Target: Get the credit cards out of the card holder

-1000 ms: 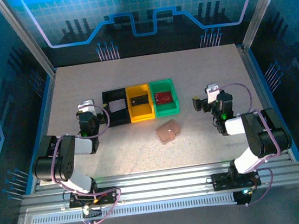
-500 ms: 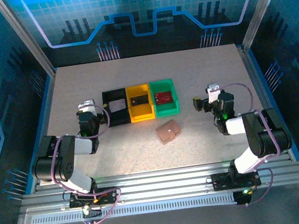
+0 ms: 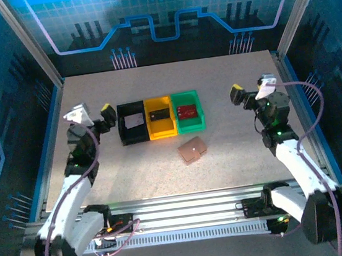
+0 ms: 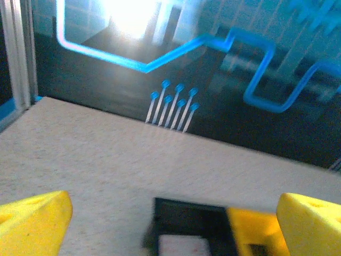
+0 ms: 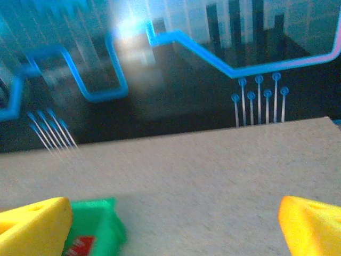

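Along the near edge of the desk point(image 3: 226, 71) sit both arm bases, one arm reaching up the left side and one up the right. Just past them, mid-desk, the card holder point(image 3: 192, 149) lies flat, tan-pink, apparently folded shut, well apart from both tools. Left tool point(image 3: 96, 114) hovers left of the tray row, released and empty; its wrist view shows yellow fingertips point(image 4: 33, 217) spread to the frame corners. Right tool point(image 3: 250, 90) hovers right of the trays, likewise released, with nothing between its fingertips point(image 5: 32, 220). Beyond the holder, three trays stand touching in a row. The black tray point(image 3: 121, 125) on the left holds a white card point(image 3: 134, 120). The yellow tray point(image 3: 162, 132) in the middle holds a dark card point(image 3: 158, 113). The green tray point(image 3: 191, 125) on the right holds a red card point(image 3: 186, 110). Farthest back is a blue-lit back wall point(image 3: 157, 17).
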